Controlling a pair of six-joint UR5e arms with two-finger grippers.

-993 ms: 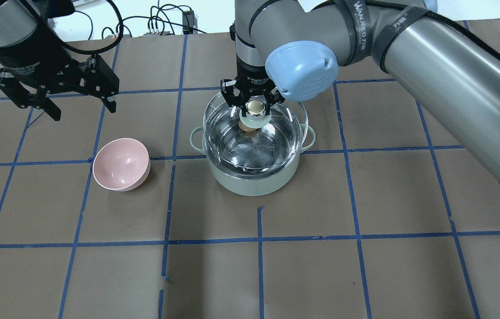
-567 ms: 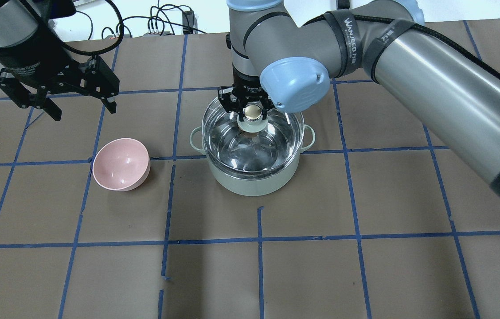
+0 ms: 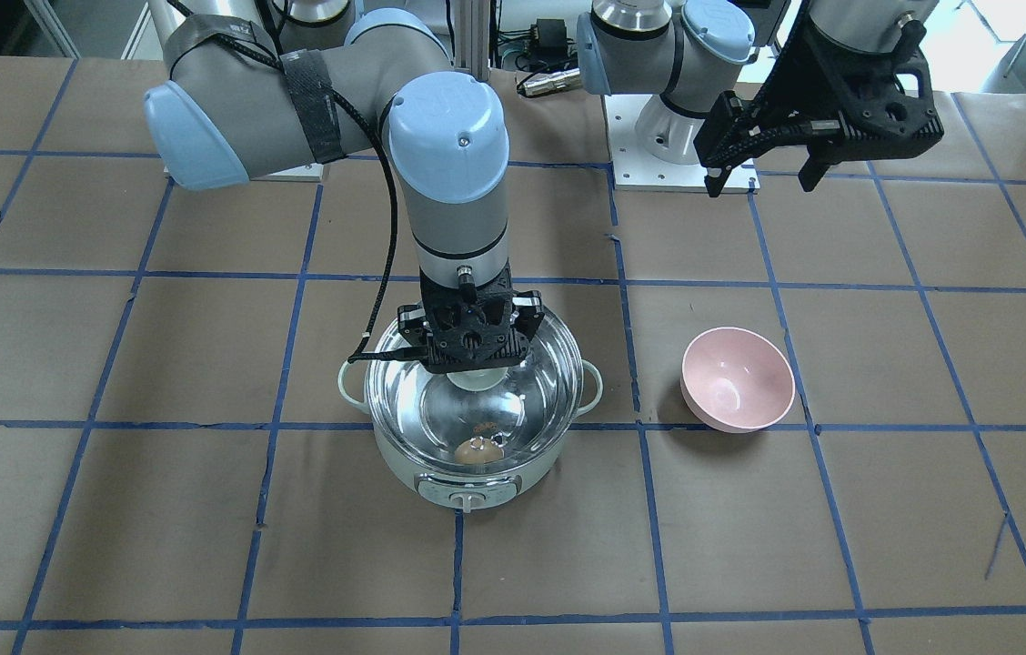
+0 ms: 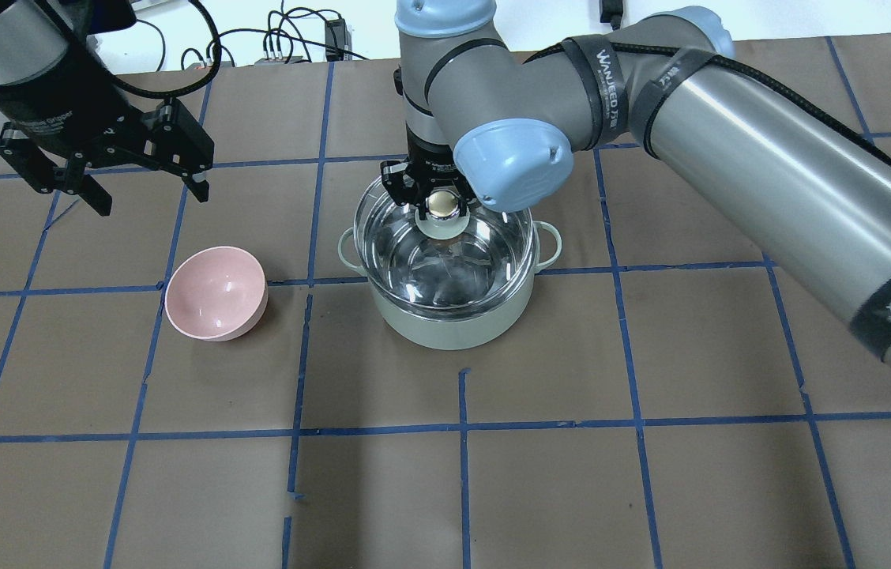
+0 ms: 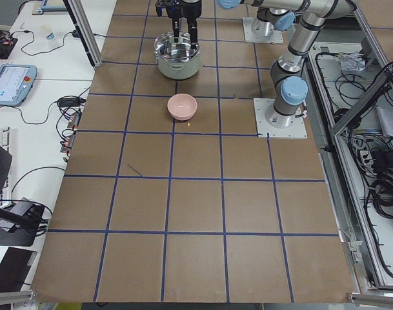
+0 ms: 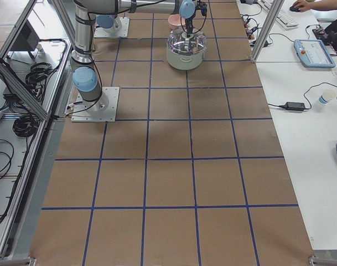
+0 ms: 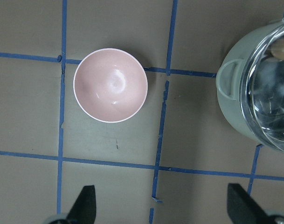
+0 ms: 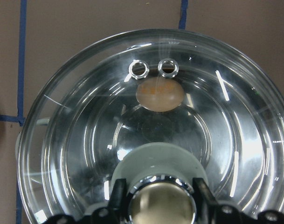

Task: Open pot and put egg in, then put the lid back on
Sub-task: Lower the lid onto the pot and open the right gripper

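Lid (image 4: 414, 265) pinched at its knob (image 8: 161, 205) by the right claw (image 4: 444, 207), centred over the pot (image 4: 453, 328) to enclose the egg (image 3: 477, 450); left claw (image 4: 147, 196) held spread, aside.

We find the brown egg (image 3: 477, 451) in the mint-green pot (image 4: 453, 325), the glass dome lid (image 4: 497, 251) over it, the pink bowl (image 4: 215, 292) to its left on the worktop (image 4: 651, 356).

Bench (image 4: 651, 490) surface: brown paper, marked into squares with blue tape (image 4: 464, 474). A white counter along one side carries a tablet (image 5: 12, 84) and paper cup (image 6: 326, 97). Lighting even.
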